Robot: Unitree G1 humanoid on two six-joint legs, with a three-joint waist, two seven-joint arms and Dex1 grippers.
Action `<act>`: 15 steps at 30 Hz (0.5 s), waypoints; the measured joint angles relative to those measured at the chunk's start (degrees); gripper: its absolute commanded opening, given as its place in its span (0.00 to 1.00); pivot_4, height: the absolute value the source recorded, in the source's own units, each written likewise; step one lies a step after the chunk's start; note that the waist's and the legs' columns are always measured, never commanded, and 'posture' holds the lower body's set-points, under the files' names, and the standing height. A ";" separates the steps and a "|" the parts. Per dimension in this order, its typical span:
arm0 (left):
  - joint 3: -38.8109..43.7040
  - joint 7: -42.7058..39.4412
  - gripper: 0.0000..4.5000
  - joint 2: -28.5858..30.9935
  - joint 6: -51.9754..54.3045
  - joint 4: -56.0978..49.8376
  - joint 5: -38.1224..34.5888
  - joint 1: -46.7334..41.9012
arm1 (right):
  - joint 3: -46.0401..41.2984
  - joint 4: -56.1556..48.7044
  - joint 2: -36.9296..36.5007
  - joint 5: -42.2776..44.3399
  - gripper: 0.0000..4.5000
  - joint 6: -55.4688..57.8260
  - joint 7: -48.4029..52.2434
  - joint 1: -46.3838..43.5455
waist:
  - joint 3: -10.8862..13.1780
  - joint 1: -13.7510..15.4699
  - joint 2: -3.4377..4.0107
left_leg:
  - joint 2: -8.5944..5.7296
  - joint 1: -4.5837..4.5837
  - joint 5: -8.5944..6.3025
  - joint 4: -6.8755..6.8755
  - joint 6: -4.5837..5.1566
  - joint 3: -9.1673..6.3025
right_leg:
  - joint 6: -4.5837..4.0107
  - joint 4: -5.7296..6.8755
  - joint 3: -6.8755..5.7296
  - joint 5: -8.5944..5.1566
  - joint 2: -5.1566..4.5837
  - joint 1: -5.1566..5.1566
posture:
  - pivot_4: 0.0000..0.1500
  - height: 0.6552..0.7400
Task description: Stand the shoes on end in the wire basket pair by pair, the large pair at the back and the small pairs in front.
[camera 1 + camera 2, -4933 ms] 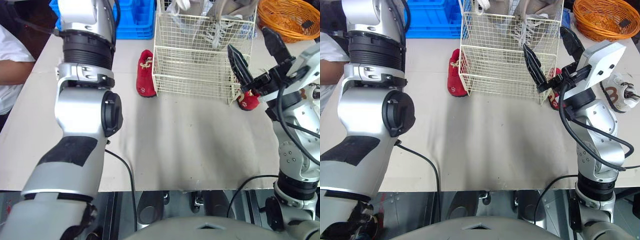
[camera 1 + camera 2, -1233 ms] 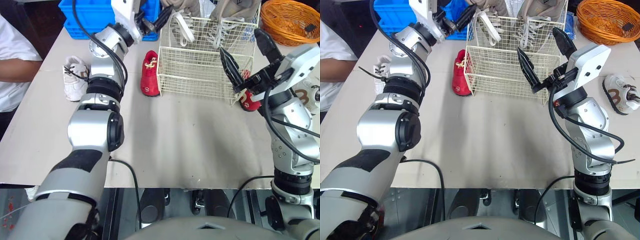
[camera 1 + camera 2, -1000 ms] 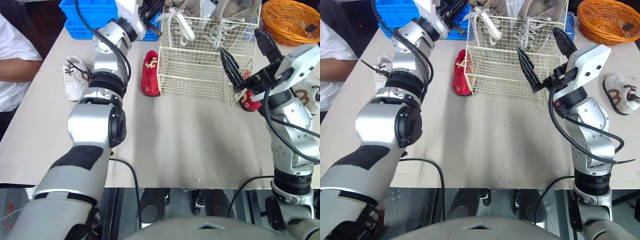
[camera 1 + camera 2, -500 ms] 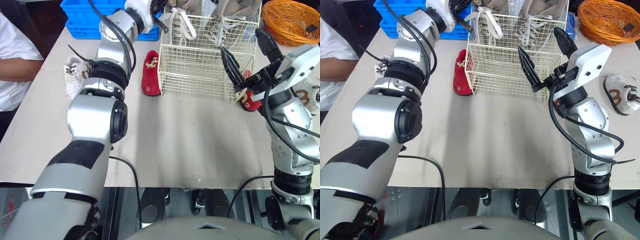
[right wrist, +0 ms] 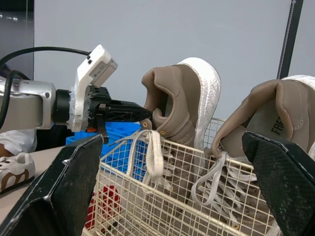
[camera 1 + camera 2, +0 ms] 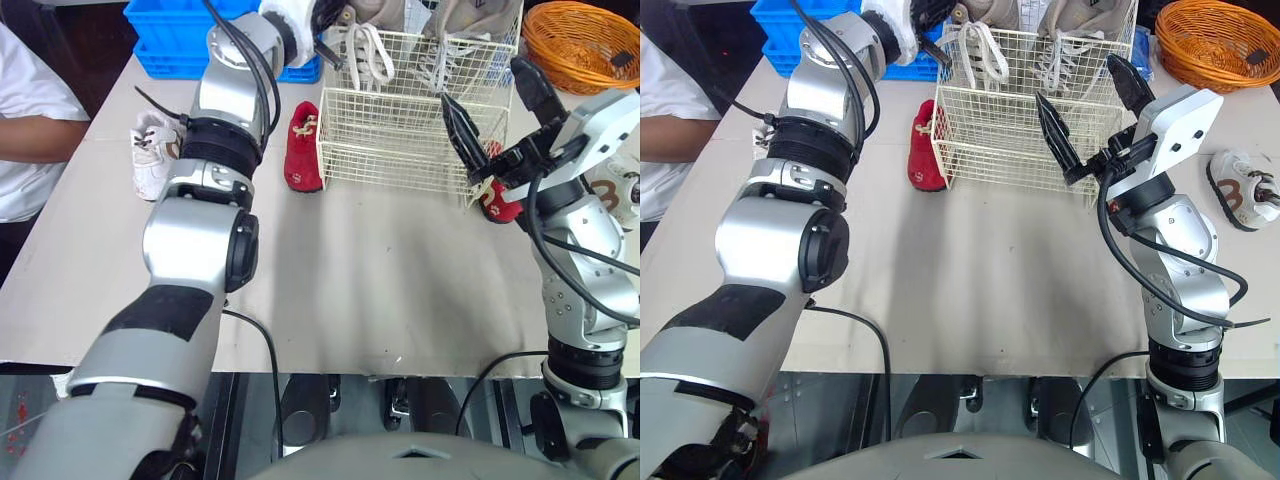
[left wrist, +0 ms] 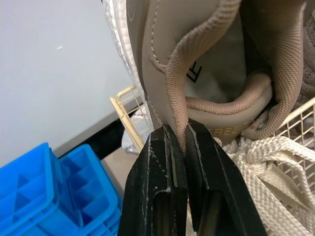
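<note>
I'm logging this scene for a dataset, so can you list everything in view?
wire basket: 1, cream, table's far middle
tan sneakers: 2, tan with white soles, on end at basket's back
red shoes: 2, red, one left of the basket, one right
white sneakers: 2, white, table's far left and far right
crate: 1, blue, back left
woven basket: 1, orange, back right
table: 1, beige
person: 1, white sleeve, left edge
left hand: 1, black, shut on one tan sneaker's collar beside the tongue
right hand: 1, black, open, by basket's right front corner

Matt cloth shoe (image 7: 157,44), wire basket (image 6: 400,150) — glossy plastic crate (image 7: 29,196).
</note>
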 measured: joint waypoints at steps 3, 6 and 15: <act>-0.02 -0.02 0.01 -0.02 3.01 -4.83 -0.06 2.43 | 0.00 0.00 -0.03 0.05 1.00 0.00 0.05 0.00 | -0.07 -0.01 0.01 | 0.00 0.04 0.00 0.01 0.01 0.01 | 0.00 0.03 0.03 0.00 0.00 0.02 | 1.00 0.36; 0.02 -0.01 0.20 0.07 4.57 -7.49 -0.14 3.34 | 0.00 0.01 -0.07 0.08 1.00 0.00 0.12 -0.01 | -0.08 -0.03 0.02 | 0.00 0.05 0.00 0.01 0.01 0.02 | 0.00 0.04 0.05 0.00 0.00 0.02 | 1.00 0.36; 0.25 -0.04 0.98 1.18 11.40 -11.41 -0.57 9.20 | -0.02 0.05 -0.79 0.10 1.00 0.00 1.20 -0.02 | -0.03 -0.36 0.00 | 0.01 -0.06 0.00 -0.03 0.01 0.05 | 0.00 0.04 0.07 0.00 0.00 -0.10 | 1.00 0.36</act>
